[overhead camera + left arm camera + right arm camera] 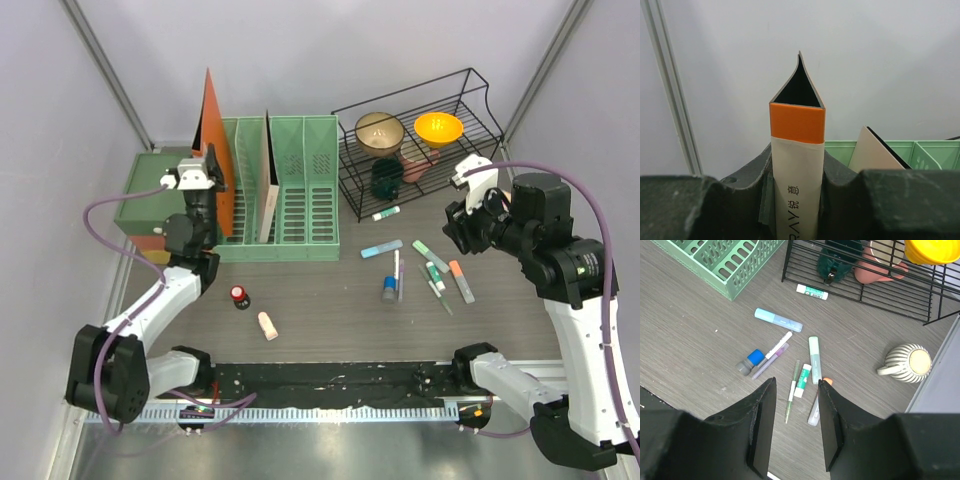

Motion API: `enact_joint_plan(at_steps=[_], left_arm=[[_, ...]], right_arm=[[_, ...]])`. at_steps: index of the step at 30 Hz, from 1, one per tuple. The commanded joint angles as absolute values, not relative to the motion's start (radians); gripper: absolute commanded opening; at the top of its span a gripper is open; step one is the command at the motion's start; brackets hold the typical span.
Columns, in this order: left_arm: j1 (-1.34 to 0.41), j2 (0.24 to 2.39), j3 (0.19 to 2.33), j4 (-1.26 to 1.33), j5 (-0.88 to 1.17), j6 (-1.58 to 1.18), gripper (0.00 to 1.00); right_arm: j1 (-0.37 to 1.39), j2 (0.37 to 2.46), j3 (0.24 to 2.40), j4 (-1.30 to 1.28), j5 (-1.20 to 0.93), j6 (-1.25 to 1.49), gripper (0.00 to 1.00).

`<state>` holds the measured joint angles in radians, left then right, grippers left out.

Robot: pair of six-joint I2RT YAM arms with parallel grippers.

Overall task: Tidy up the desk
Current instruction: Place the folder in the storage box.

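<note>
Dark grey-brown wood-grain bench [320, 300], spanning the area ahead of both arm bases, is judged partly organized. Left gripper [797, 160] is clamped on an upright orange-and-white folder [797, 120] at the green slotted file rack [300, 200]. Right gripper [798, 385], jaws apart and empty, hovers over scattered pens and markers [813, 357] not yet stowed.

Bright, even light, soft shadows on the desk [330, 300], sharp focus.

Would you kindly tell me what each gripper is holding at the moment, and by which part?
The left gripper clamps the orange folder by its narrow white-labelled edge, below the orange band. The right gripper is open and holds nothing.
</note>
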<state>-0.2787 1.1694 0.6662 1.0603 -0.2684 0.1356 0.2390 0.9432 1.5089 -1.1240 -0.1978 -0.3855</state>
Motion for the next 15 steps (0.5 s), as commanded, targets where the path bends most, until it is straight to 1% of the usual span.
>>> enact_joint_plan(at_steps=[1,8,15], left_arm=[[-0.267,1.178,0.661,1.285,-0.249,0.118,0.00],[-0.264,1.219,0.627,1.361,-0.232,0.114,0.00],[-0.261,1.258,0.604,1.384,-0.212,0.115,0.00]], right_arm=[[0.235,0.940,1.509,-1.108,-0.218,-0.379,0.43],[0.233,0.928,1.500,-1.114,-0.218,-0.380,0.43],[0.232,0.923,1.488,-1.112,-0.225,-0.383,0.43]])
